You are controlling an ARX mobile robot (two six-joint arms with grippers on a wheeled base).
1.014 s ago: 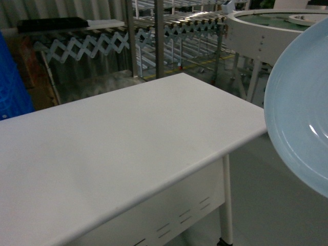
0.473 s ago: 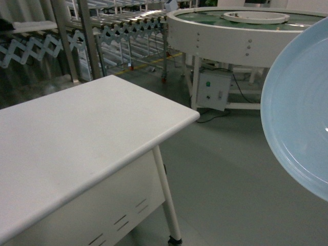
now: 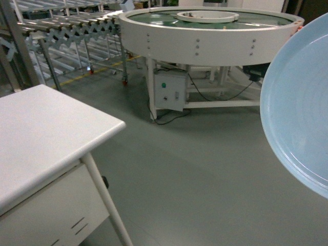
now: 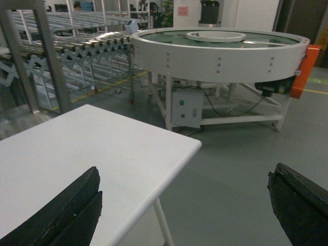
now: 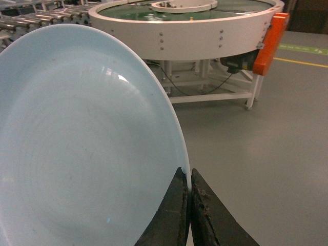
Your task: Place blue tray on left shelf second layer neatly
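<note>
Fingers (image 5: 180, 205) of our right gripper (image 5: 189, 190) are pinching the rim of the blue tray (image 5: 87, 143), which we carry tilted almost on edge in the air, well clear of the white worktop (image 3: 41, 138). Our left gripper (image 4: 184, 205) hangs over the worktop corner with its fingers (image 4: 66, 210) spread wide and nothing between them. We judge the main risk to be that thin edge grip: a wide, shallow tray held at a single point on its rim could pivot or slip if the base turns or brakes sharply, and its free edge could catch a post on the way in. Only the right wrist view shows the pinch itself; the head view shows just the tray's curved face (image 3: 302, 113) at the right edge, with no gripper. No view shows the left shelf, only the round conveyor table (image 3: 210, 31) and roller racks (image 3: 66, 25), so we cannot yet judge alignment.
</note>
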